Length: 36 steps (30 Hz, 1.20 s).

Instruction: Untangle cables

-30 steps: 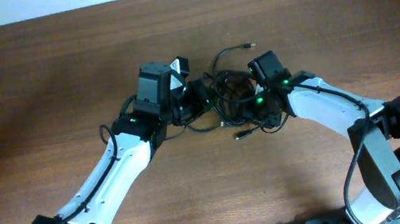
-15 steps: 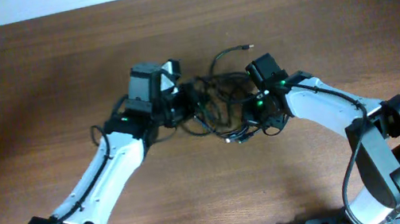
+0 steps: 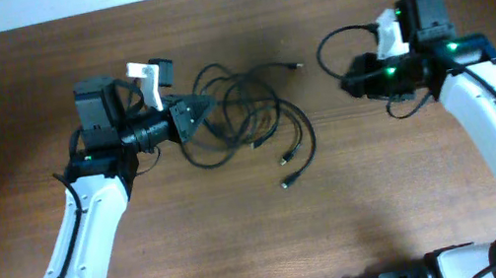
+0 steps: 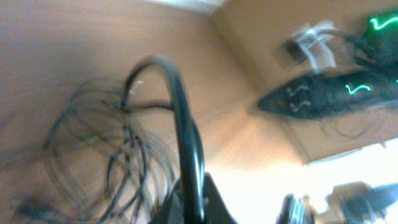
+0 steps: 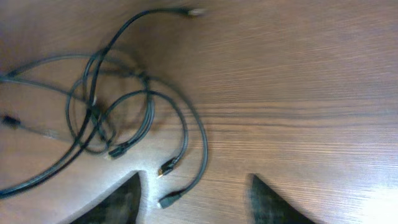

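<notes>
The cables (image 3: 247,119) are thin black cords lying as a loose, spread tangle on the wooden table (image 3: 265,246), with several plug ends fanned out to the lower right. My left gripper (image 3: 191,118) is at the tangle's left edge, shut on one cable strand; in the left wrist view that strand (image 4: 181,112) arches up out of the jaws (image 4: 194,208), blurred. My right gripper (image 3: 351,83) is open and empty, away to the right of the tangle. In the right wrist view the cables (image 5: 93,115) lie beyond the open fingers (image 5: 195,185).
A thicker black wire of the right arm loops by its wrist (image 3: 333,44). The table's far edge runs along the top of the overhead view. Bare wood surrounds the tangle.
Both arms have pulled apart, the left going left with a cable strand, the right going right and back without any cable. The tight clump has spread into a loose tangle.
</notes>
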Motion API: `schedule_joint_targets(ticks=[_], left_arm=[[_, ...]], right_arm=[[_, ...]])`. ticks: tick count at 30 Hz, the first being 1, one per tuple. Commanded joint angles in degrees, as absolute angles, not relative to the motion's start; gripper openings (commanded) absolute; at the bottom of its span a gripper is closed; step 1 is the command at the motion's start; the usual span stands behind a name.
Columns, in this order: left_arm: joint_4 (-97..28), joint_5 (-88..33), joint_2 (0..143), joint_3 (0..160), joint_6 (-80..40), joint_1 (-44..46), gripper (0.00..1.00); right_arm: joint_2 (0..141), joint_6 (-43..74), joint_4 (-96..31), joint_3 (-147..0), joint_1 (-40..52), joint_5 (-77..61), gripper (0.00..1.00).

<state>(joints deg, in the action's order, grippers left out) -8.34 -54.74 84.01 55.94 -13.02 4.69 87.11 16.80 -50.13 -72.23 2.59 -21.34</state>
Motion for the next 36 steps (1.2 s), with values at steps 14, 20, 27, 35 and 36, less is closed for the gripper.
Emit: schedule_joint_targets(ticks=[14, 20, 27, 35, 36], left_arm=[[-11.38, -46.28, 80.51, 56.42, -10.17, 10.24, 0.00], [-21.71, -16.67, 65.73, 57.58, -2.68, 10.24, 0.04], [-13.32, -41.47, 61.30, 64.69, -5.72, 10.26, 0.45], [-38.83, 1.10, 71.16, 64.66, -10.57, 10.22, 0.50], [-41.06, 4.10, 72.53, 64.66, -13.65, 9.85, 0.51]], right_arm=[[100.60, 26.96, -43.88, -72.55, 12.67, 4.01, 0.04], [96.62, 23.81, -53.30, -75.83, 5.48, 5.85, 0.04], [85.49, 21.23, -60.75, -91.29, 4.10, 4.49, 0.04], [89.10, 8.99, -65.19, -90.56, 7.90, -20.45, 0.54], [89.86, 6.48, -65.21, -90.54, 10.39, -20.95, 0.62]])
